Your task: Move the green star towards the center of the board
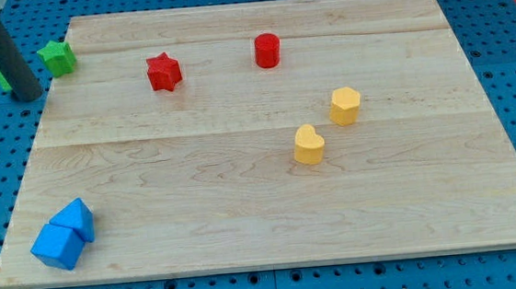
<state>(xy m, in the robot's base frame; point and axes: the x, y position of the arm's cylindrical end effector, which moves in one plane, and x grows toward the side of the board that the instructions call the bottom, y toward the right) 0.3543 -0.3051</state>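
The green star [57,58] lies at the board's top left corner, right at its left edge. My tip [28,93] is just off the board's left edge, a little below and left of the star, not touching it. The dark rod rises up to the view's top left. A second green block [0,80] peeks out behind the rod, off the board; its shape is hidden.
A red star [164,72] and a red cylinder [267,50] lie near the top. A yellow hexagon [345,105] and a yellow heart [309,145] lie right of the middle. Two blue blocks [63,235] sit at the bottom left corner. The wooden board [245,210] lies on blue pegboard.
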